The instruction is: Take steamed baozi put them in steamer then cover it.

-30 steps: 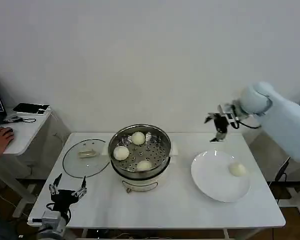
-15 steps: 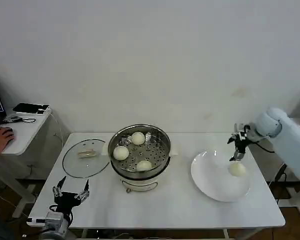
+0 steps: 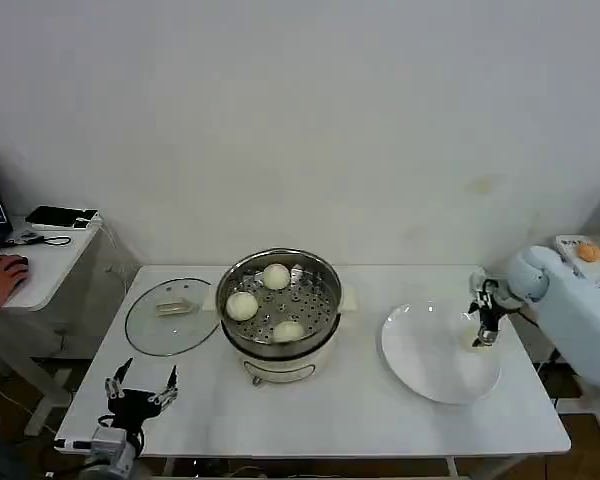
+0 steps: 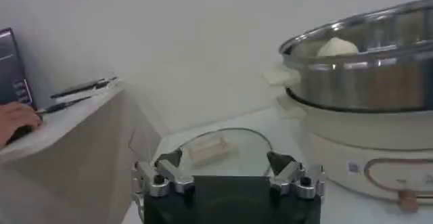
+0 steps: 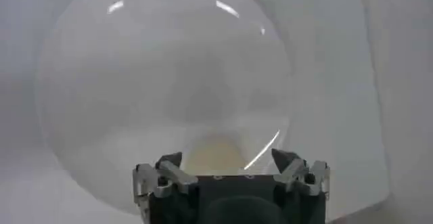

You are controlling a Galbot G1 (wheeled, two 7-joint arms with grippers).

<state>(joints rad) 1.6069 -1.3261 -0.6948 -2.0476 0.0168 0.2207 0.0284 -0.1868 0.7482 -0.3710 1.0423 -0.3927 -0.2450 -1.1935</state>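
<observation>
The right gripper [image 3: 483, 335], jaws spread, has dropped at frame right over the plate's [image 3: 420, 365] last baozi [image 5: 215, 156], poised to grasp; three baozi [image 3: 242, 305] already sit in the steamer [image 3: 280, 345].

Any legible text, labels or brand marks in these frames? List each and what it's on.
None can be read.
Steamer: a small dark mark on its cream base, too small to read.
Screen at the side desk: lit, content too blurred to read.
Plate, glass lid, baozi: no markings.
</observation>
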